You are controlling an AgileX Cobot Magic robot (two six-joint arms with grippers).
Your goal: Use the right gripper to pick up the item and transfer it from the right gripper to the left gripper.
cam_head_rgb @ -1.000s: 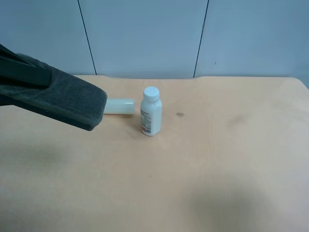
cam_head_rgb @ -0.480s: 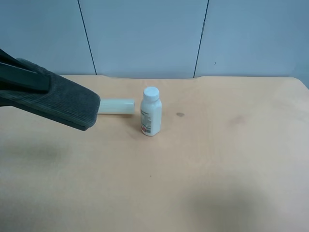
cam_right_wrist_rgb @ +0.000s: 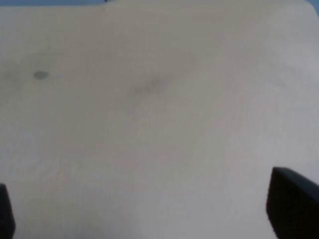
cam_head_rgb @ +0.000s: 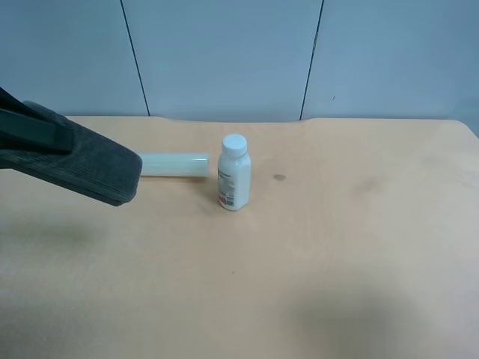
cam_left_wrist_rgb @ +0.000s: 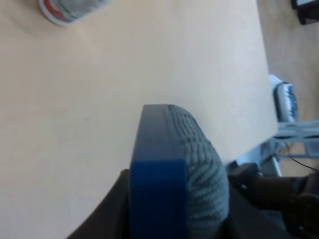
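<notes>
R end effector [cam_right_wrist_rgb: 148,211]: we see 2 dark tips spread wide over bare tabletop [cam_right_wrist_rgb: 149,124], nothing betw. them, so released. L end effector [cam_head_rgb: 105,168], w/ a held dark ribbed block [cam_left_wrist_rgb: 199,164] filling the wrist view, hangs above the tabletop. In the ext. view the held block overlaps one end of the lying cream cylinder [cam_head_rgb: 174,164]. The L gripper is clenched. An upright white bottle [cam_head_rgb: 234,173] stands just beside the cylinder's other end.

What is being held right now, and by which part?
The left gripper clamps the dark ribbed block by one end; its rounded other end sticks out free. The right gripper is open and empty.
</notes>
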